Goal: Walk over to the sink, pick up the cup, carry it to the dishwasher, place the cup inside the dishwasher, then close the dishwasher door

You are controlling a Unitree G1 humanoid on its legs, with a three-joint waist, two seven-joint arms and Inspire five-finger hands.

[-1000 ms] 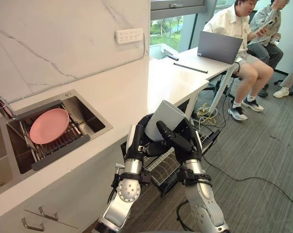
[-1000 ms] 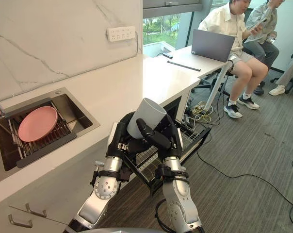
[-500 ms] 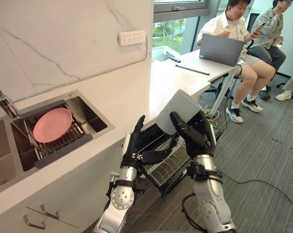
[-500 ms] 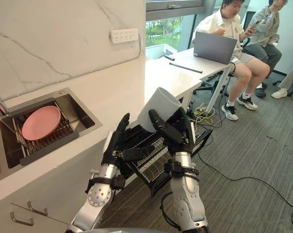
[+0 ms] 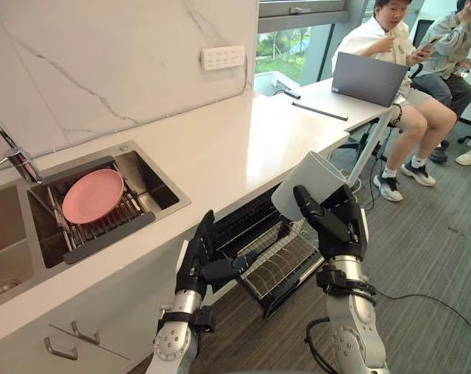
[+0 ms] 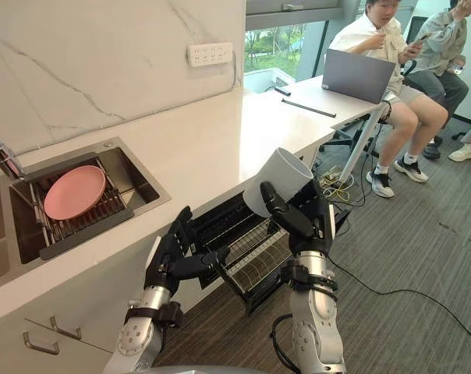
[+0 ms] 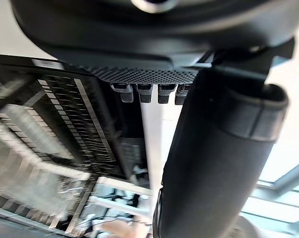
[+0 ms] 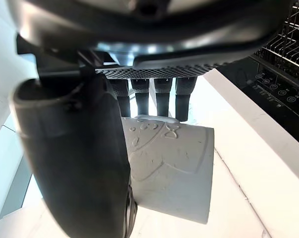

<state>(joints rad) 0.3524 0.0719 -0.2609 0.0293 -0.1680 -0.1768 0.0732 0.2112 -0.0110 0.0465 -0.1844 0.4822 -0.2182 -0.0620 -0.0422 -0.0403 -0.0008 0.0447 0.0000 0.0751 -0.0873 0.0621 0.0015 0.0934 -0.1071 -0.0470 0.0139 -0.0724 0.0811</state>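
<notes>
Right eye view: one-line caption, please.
Right hand holds the white cup above the pulled-out dishwasher rack; left hand open near the rack.

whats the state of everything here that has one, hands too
white cylindrical cup: tilted, held in the air over the dishwasher rack
right hand: shut on the cup
left hand: open, holding nothing
black dishwasher: open, wire rack pulled out
round pink plate: lying on the drain rack in the steel sink
grey laptop: lid open
</notes>
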